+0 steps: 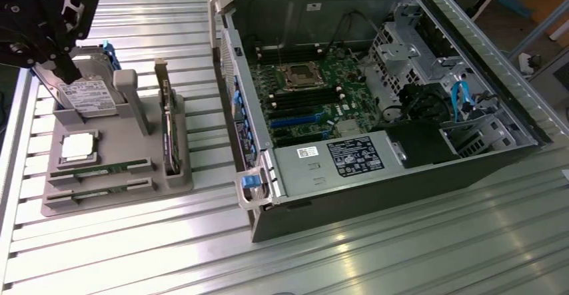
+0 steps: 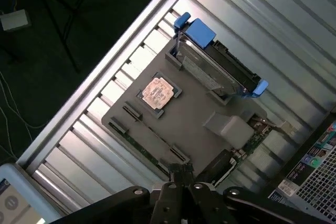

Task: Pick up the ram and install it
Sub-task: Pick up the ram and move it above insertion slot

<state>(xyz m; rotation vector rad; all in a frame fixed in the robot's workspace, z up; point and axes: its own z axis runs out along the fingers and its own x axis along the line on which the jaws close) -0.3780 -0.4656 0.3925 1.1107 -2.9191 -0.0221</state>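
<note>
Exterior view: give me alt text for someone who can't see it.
A shut black claw hangs above a grey tray holding a hard drive, an upright card and two ram sticks, both in their slots. An open computer case lies at the exterior view's right.

Lighting: bright, from overhead.
Glare: white patches on the ribbed metal desk (image 1: pixel 294 242), strongest in front of the grey parts tray (image 1: pixel 89 205) and the open computer case (image 1: pixel 400 188).
Shadow: case interior dim, its near wall black.
Wrist view: desk slats gleam in streaks; the floor (image 2: pixel 52 35) beyond the desk edge lies dark.
</note>
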